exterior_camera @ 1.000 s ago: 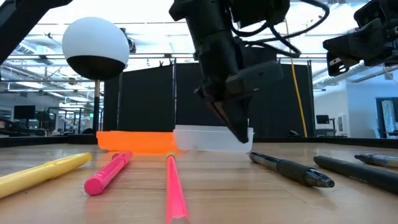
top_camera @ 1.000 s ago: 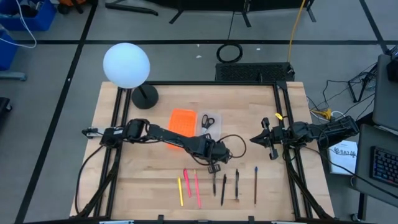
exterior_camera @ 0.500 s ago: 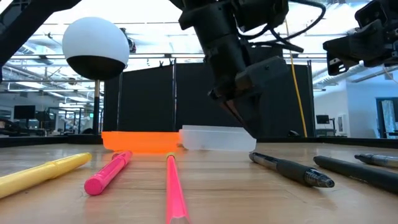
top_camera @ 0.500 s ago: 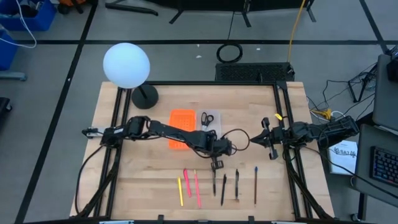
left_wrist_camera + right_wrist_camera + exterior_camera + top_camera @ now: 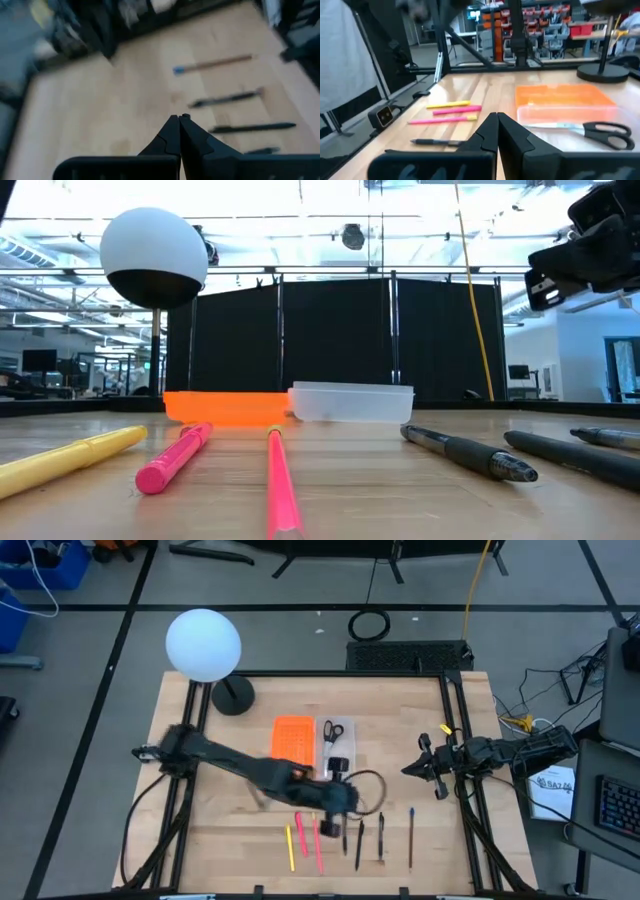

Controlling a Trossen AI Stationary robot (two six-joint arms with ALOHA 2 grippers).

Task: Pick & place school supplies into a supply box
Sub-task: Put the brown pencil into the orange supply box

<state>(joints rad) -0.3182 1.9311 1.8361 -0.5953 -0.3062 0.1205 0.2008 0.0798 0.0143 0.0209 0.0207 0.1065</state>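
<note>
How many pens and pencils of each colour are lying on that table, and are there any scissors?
Yellow pen: 1
Pink pens: 2
Dark pens or pencils: 4
Black-handled scissors: 1
Total: 8
</note>
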